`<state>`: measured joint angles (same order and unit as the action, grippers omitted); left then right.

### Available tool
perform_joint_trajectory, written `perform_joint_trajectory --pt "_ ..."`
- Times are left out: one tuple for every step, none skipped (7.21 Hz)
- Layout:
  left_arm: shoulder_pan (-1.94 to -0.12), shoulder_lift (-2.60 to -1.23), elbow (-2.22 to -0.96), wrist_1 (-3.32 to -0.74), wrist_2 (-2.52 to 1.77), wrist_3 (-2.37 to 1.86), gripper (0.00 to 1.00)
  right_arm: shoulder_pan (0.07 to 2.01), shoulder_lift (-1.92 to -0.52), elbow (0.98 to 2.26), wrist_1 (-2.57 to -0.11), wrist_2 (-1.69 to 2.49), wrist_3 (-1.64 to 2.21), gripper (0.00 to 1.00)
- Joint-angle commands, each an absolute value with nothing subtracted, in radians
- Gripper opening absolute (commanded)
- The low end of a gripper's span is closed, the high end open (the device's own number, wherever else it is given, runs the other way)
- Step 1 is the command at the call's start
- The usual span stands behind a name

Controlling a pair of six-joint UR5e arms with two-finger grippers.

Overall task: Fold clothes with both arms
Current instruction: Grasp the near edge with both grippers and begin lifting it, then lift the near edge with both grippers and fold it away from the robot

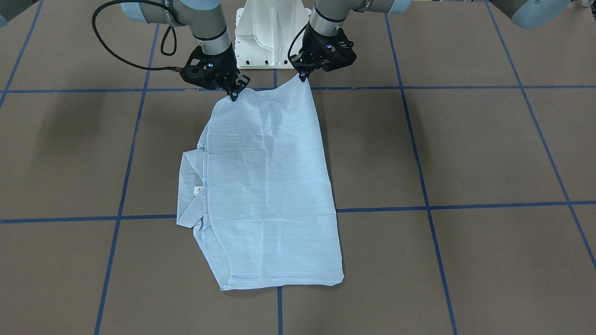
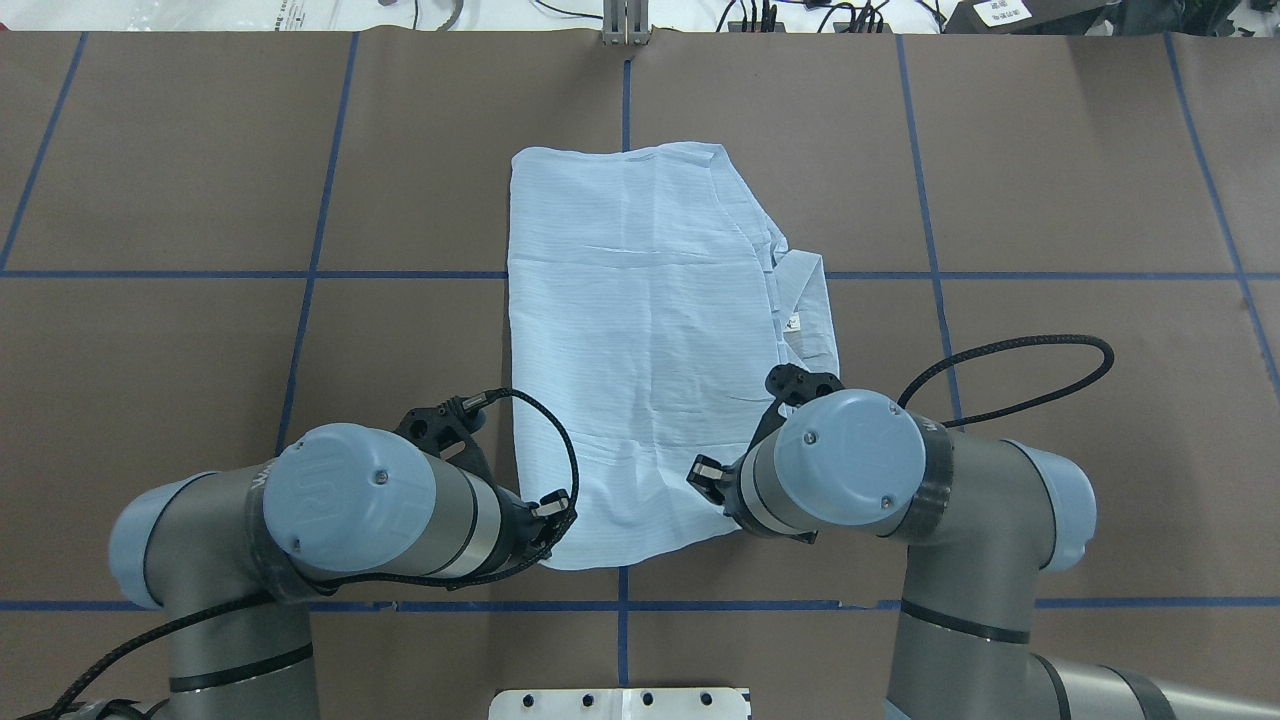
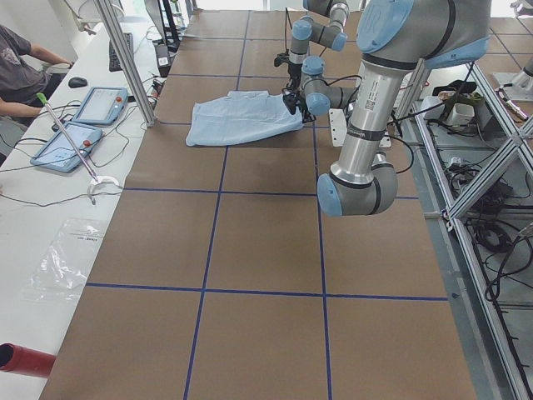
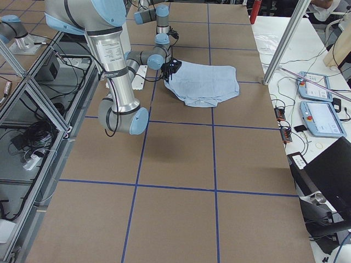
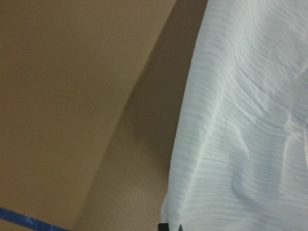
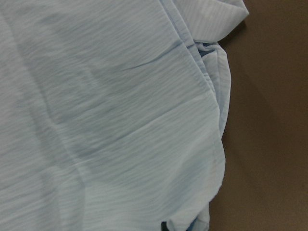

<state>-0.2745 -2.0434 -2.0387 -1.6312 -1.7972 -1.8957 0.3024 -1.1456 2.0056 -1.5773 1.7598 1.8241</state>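
The shirt (image 1: 274, 186) lay part-folded on the table (image 1: 465, 149), its long axis running straight out from the robot's base and its collar (image 1: 188, 195) jutting toward the robot's right. The left gripper (image 1: 303, 78) and right gripper (image 1: 233, 94) each pinched one corner of its near edge, so all the remaining cloth lay ahead of both claws, equally near each. Both arms reached down with fingers pointing at that edge, a pose I judged fit for carrying it forward over the far end.
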Motion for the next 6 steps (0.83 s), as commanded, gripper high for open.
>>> perform_joint_trajectory --pt "-0.22 -2.043 -2.11 -1.521 -1.818 -1.901 0.0 0.211 -1.193 2.098 -1.578 1.773 1.827 0.0" --pt "-0.197 -2.043 -2.149 -1.458 -1.822 -1.899 0.0 0.177 -1.201 2.127 -1.578 1.778 1.851 0.0" --pt "-0.192 -2.043 -2.175 -1.409 -1.824 -1.901 0.0 0.158 -1.203 2.153 -1.582 1.778 1.856 0.0" --pt "-0.183 -2.043 -2.184 -1.385 -1.824 -1.899 0.0 0.146 -1.201 2.17 -1.616 1.778 1.858 0.0" --pt "-0.173 -2.043 -2.181 -1.382 -1.825 -1.899 0.0 0.144 -1.194 2.171 -1.624 1.778 1.856 0.0" --pt "-0.17 -2.052 -2.174 -1.39 -1.827 -1.895 0.0 0.153 -1.189 2.158 -1.624 1.776 1.855 0.0"
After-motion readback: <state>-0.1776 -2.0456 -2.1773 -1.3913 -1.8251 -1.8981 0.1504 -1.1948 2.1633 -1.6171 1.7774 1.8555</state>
